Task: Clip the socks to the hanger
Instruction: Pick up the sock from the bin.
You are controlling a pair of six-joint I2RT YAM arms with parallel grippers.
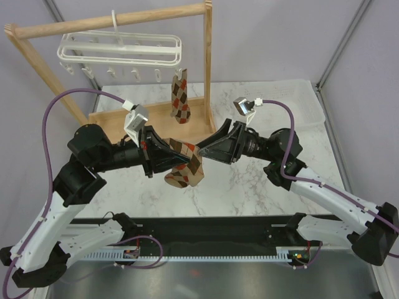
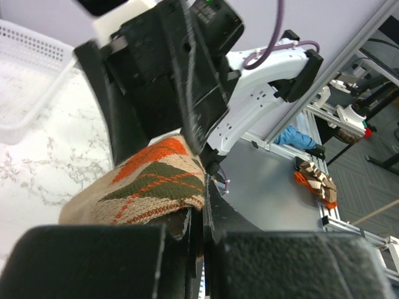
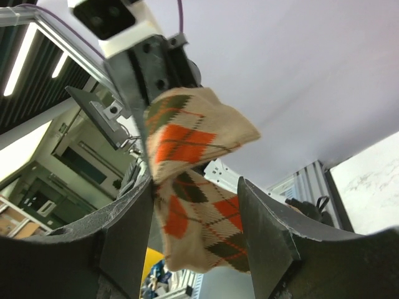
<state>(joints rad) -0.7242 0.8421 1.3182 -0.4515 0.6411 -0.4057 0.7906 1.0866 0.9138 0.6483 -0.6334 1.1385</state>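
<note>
- The left tool is clenched on one edge of the loose sock, which droops just beneath it, off the worktop.
- The right tool faces it, fingers either side of that sock; I cannot tell whether they pinch it.
- The other sock hangs clipped to the hanger, beyond both tools.
- Likely step: sharing the hold. The next move calls for a firm second grip, then a lift to a free clip.

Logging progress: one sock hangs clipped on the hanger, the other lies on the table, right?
No. One sock hangs clipped on the hanger, but the other sock is held in the left fingers, not lying down; the top view shows it.
</note>
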